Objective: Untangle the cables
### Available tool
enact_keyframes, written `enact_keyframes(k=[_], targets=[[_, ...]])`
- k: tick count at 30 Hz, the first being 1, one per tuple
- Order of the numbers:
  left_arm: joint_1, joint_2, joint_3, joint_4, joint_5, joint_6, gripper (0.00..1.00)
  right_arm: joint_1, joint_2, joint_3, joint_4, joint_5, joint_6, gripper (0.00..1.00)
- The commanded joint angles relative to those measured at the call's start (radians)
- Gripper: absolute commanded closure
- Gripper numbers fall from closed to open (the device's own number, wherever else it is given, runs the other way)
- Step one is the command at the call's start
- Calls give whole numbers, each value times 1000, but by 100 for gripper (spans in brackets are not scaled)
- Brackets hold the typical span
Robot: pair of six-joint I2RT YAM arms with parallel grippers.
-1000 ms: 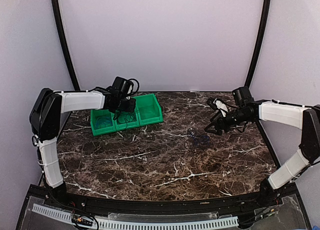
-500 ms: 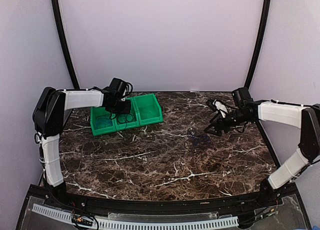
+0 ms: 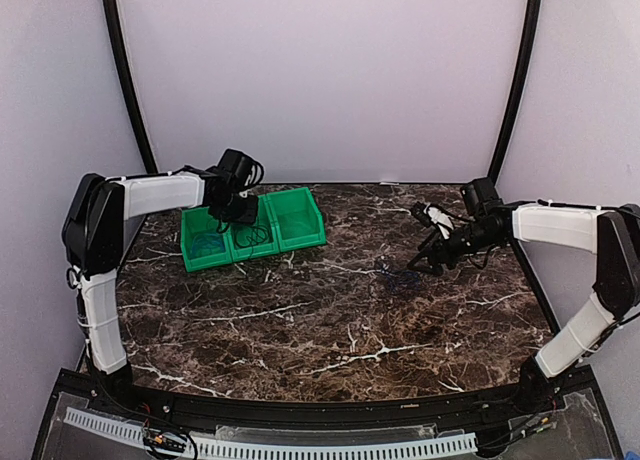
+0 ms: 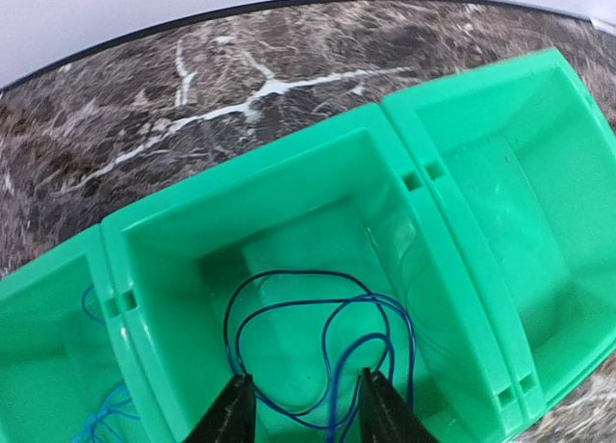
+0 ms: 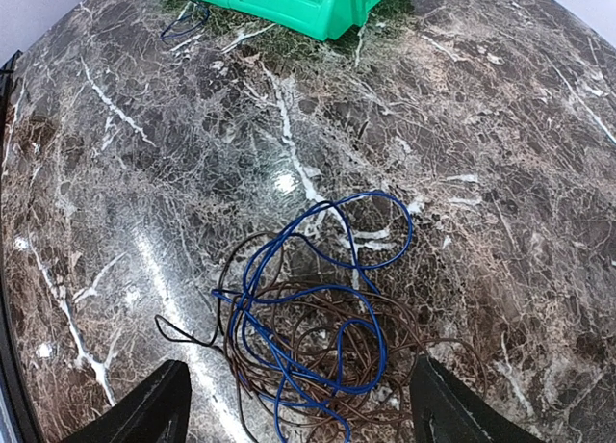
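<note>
Dark marbled surface carries a tangle of blue and brown cables, with the right claw spread wide and empty above it. Well apart, the left claw hangs open, gripping nothing, over a blue cable looped in the middle compartment of the green bin.

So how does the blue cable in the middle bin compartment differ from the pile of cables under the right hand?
The blue cable looks like one strand in loose loops inside the green bin. The pile is several strands, blue, brown and thin black, tangled together on the table. The cable lies below the open left hand, the pile below the open right hand. Both lie ungripped.
</note>
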Motion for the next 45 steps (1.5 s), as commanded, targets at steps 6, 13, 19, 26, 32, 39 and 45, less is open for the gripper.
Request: enact_keyframes(k=[6, 13, 19, 26, 32, 39, 45], targets=[[0, -311, -136, -13, 15, -53, 53, -4, -10, 27, -7, -11, -19, 20], [-35, -668, -605, 273, 221, -123, 49, -1, 7, 32, -15, -21, -27, 20], [-127, -707, -787, 410, 226, -150, 50, 14, 22, 38, -20, -11, -29, 20], [-171, -538, -764, 426, 115, -190, 50, 26, 22, 38, -24, 3, -31, 20], [-171, -436, -764, 493, 34, -297, 59, 26, 10, 33, -19, 13, -31, 20], [-185, -321, -725, 552, 103, -330, 62, 26, 12, 34, -24, 9, -36, 20], [-216, -333, -716, 499, 88, -255, 59, 26, 15, 35, -26, 5, -39, 20]])
